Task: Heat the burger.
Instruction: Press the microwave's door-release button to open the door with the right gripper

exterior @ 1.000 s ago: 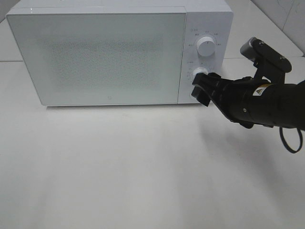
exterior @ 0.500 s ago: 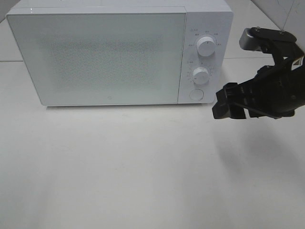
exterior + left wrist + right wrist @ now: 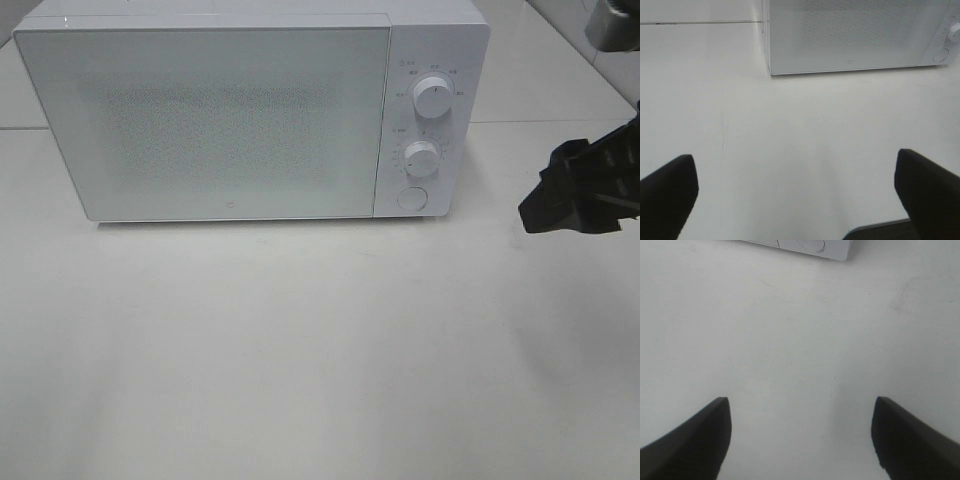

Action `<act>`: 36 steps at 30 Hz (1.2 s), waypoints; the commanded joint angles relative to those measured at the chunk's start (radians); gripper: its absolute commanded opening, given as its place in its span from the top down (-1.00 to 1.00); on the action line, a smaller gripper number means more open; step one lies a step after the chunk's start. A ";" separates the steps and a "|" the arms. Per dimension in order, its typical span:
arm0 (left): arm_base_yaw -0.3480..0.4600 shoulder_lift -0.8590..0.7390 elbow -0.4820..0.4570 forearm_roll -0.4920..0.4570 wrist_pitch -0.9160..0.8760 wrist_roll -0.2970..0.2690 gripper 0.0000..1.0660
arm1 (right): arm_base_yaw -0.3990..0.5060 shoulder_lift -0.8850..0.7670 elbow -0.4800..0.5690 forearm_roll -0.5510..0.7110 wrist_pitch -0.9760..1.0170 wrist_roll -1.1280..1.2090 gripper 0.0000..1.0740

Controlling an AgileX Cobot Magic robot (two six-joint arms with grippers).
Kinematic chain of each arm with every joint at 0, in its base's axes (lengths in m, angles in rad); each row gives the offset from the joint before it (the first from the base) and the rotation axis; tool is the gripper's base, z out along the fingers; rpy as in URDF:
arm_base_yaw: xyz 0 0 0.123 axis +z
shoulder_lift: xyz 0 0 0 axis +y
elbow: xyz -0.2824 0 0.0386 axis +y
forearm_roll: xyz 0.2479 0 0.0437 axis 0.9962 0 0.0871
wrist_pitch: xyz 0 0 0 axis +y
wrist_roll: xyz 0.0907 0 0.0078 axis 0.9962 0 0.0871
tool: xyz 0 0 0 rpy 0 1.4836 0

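Note:
The burger is out of view. A white microwave (image 3: 220, 120) stands at the back of the table with its door shut. Its panel has an upper knob (image 3: 433, 97), a lower knob (image 3: 421, 157) and a round button (image 3: 410, 198). My right gripper (image 3: 532, 212) hangs to the right of the microwave, apart from the panel, at the frame's edge. In the right wrist view the right gripper (image 3: 800, 407) is open with only bare table between its fingers. The left gripper (image 3: 795, 162) is open and empty, in front of the microwave (image 3: 855, 35); the exterior view does not show it.
The white table (image 3: 300, 350) stretches in front of the microwave. A seam in the table (image 3: 700, 22) runs beside the microwave's left side. A corner of the microwave (image 3: 810, 246) shows in the right wrist view.
My right gripper has pulled away from the microwave's lower knob and button, moving right to the edge of the view. The microwave door stays shut.

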 commanded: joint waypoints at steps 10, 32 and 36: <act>0.003 -0.017 0.003 -0.008 -0.011 -0.002 -0.88 | -0.006 -0.213 -0.003 0.000 0.218 -0.031 -0.40; 0.003 -0.017 0.003 -0.008 -0.011 -0.002 -0.88 | -0.024 -0.704 0.026 0.009 0.409 -0.022 -0.40; 0.003 -0.017 0.003 -0.008 -0.011 -0.002 -0.88 | -0.104 -0.827 0.081 0.020 0.418 -0.027 -0.40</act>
